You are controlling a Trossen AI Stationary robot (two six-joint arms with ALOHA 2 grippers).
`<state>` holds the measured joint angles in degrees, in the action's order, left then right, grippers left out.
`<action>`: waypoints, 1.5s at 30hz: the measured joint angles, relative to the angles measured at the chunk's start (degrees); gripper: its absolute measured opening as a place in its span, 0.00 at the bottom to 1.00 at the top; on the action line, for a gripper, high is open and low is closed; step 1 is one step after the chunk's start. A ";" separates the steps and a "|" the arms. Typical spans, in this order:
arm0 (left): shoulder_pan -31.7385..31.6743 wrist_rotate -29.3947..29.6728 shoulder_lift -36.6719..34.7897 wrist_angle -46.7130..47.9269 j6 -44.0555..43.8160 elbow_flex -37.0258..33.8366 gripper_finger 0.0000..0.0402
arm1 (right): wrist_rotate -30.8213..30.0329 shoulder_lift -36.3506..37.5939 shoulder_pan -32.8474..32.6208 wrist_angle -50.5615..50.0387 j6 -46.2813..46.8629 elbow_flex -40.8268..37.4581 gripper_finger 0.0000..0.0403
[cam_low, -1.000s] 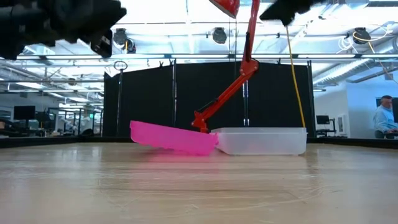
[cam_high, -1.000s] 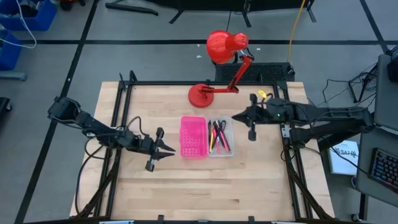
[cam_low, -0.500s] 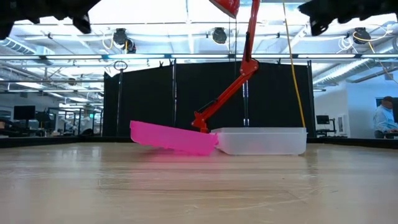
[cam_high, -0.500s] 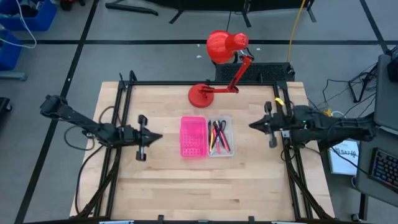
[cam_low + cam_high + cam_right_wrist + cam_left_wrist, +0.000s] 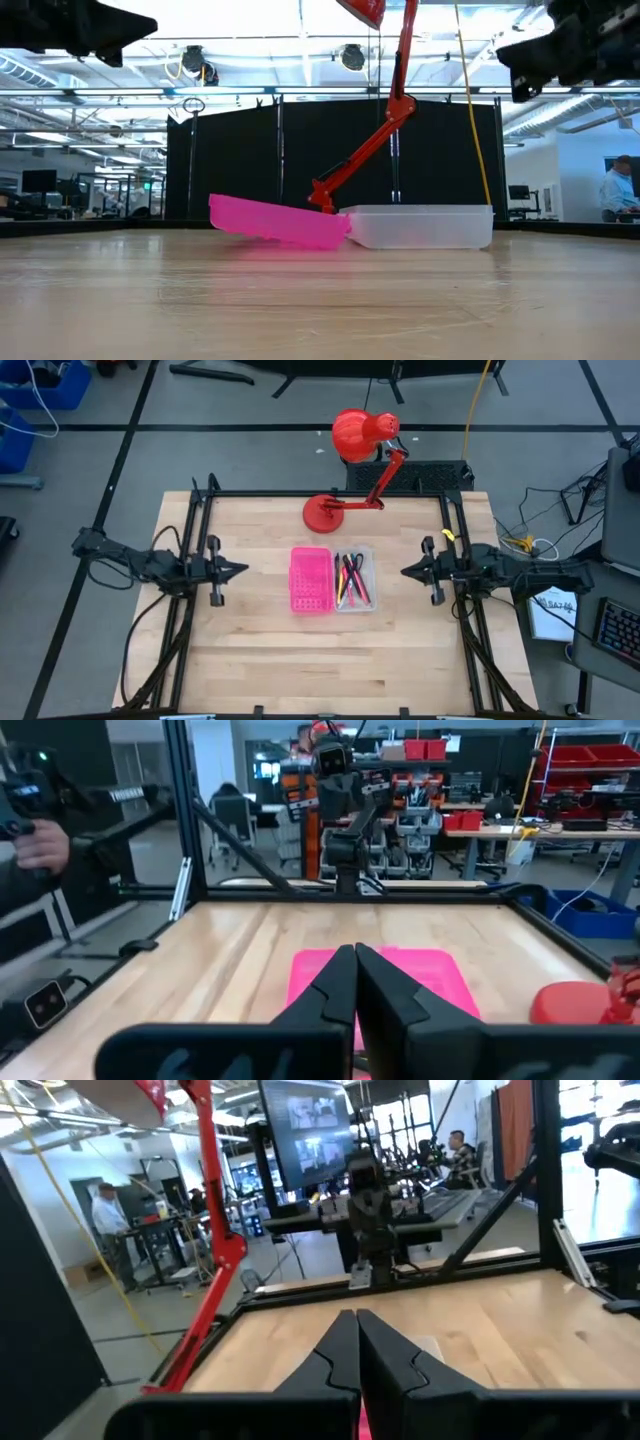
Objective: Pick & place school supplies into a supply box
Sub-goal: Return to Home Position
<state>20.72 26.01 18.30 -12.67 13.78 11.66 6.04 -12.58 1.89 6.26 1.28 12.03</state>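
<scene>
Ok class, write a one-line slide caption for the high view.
Pens lie in the supply box's clear half, between the shut left end effector and shut right end effector.

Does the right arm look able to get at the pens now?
Probably yes: the right gripper, shut, points at the pens with nothing between, and their tray is open on top.

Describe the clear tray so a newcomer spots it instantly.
On the wooden table, find the red lamp base at the far edge. Just nearer lie two joined halves. The clear tray is the see-through one holding pens, beside the pink perforated half.
</scene>
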 joint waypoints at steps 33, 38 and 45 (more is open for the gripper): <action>-1.55 -22.82 -15.27 11.50 -0.63 -10.97 0.00 | 0.09 4.55 -0.09 8.27 3.36 -11.08 0.00; -3.75 -20.25 -15.23 11.44 -1.41 -10.99 0.00 | -2.51 4.57 -0.09 9.95 4.13 -11.10 0.00; -10.68 -20.59 -11.25 11.44 -1.01 -10.99 0.00 | -7.48 3.95 -0.09 5.89 3.21 -11.15 0.00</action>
<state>10.04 5.42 7.04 -1.24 12.77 0.67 -1.43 -8.63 1.80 12.15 4.49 0.89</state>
